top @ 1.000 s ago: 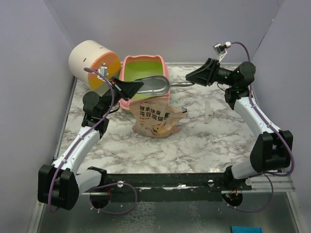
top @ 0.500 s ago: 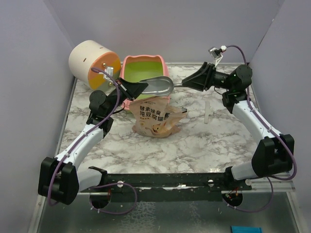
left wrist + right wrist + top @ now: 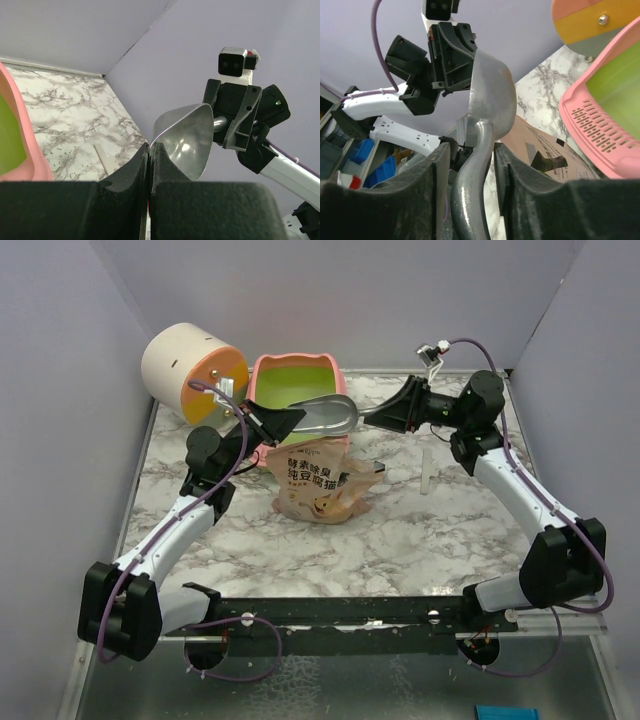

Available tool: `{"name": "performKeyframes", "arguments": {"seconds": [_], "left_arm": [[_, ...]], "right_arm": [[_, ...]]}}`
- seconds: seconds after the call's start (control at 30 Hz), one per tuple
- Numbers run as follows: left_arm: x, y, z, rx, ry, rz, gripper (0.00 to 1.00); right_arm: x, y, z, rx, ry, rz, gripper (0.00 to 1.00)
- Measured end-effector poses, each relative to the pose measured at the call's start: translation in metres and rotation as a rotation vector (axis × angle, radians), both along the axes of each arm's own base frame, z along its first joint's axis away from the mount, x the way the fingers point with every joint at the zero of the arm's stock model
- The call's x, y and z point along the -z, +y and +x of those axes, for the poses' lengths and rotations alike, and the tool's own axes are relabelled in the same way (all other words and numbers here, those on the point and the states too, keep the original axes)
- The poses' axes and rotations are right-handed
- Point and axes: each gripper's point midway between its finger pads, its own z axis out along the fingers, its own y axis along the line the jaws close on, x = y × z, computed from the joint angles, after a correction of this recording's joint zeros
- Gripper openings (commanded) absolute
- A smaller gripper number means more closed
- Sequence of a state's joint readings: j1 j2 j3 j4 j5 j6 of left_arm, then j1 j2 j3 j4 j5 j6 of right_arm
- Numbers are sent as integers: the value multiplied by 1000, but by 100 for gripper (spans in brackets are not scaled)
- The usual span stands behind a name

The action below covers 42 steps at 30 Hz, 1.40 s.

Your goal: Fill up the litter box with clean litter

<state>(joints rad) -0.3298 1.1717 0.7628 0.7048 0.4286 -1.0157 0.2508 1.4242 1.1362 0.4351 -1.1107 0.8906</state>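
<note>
The pink litter box [image 3: 262, 378] with its lime-green inside stands at the back centre. No loose litter shows in it. A grey metal scoop [image 3: 328, 418] is held over the box's near end. My left gripper [image 3: 287, 421] is shut on the scoop's rim; in the left wrist view the gripper [image 3: 149, 148] pinches the thin edge of the scoop [image 3: 186, 140]. My right gripper [image 3: 380, 419] has its jaws either side of the scoop's handle [image 3: 476, 165], with a gap still showing on one side. The box's slotted ledge [image 3: 592, 130] shows in the right wrist view.
A tan printed pouch [image 3: 318, 483] lies against the near side of the box. A cream-and-orange cylinder [image 3: 190, 372] lies at the back left. A thin white strip [image 3: 427, 472] lies on the marble table [image 3: 400, 540] to the right. Purple walls close in the sides.
My right gripper has moved left until its jaws straddle the scoop's handle. My left arm shifted slightly right with the scoop, then held still.
</note>
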Motion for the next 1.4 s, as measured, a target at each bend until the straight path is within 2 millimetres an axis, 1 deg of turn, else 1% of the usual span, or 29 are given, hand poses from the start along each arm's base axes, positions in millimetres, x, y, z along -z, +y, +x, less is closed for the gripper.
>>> {"name": "performKeyframes", "arguments": {"seconds": [0.1,0.3,0.37,0.4,0.53,0.57,0.8,0.83,0.9,0.93,1.0,1.07,1.13,1.17,1.23,1.3,1.37,1.4], "left_arm": [[1,-2,0,4,3,1,0],[2,-3,0,6,6,2,0],[2,-3,0,6,6,2,0],[2,-3,0,7,6,2,0],[3,-3,0,7,5,4,0],[4,-3,0,7,5,7,0],[6,-4,2,9,14,4,0],[6,-5,2,9,14,5,3],[7,-5,1,11,12,10,21],[7,-6,1,15,6,24,29],[6,-8,1,24,-17,67,40],[2,-9,0,29,-59,148,54],[-4,-6,-1,13,-117,255,69],[-8,-2,-4,2,-147,315,74],[-17,5,-11,-17,-218,428,76],[-27,15,-23,-34,-310,540,76],[-29,23,-32,-39,-382,648,76],[-26,24,-34,-33,-404,693,76]], "right_arm": [[3,-1,3,25,3,-12,35],[3,-2,9,82,-1,-31,36],[2,-3,12,103,-6,-35,35],[2,-4,13,108,-9,-37,31],[2,-3,14,114,-17,-43,5],[2,-3,13,113,-16,-44,1],[4,-2,12,113,-6,-56,1],[3,-3,11,115,-6,-58,1],[3,-4,10,123,-2,-64,1],[3,-4,10,127,-1,-67,1],[1,-6,9,146,5,-84,1],[-3,-9,10,176,1,-108,1],[-10,-13,11,214,-13,-135,1],[-15,-16,11,239,-25,-153,1],[-28,-24,12,305,-61,-191,1],[-40,-33,10,366,-101,-226,1],[-56,-46,5,436,-142,-273,1],[-61,-52,3,463,-161,-290,1]]}}
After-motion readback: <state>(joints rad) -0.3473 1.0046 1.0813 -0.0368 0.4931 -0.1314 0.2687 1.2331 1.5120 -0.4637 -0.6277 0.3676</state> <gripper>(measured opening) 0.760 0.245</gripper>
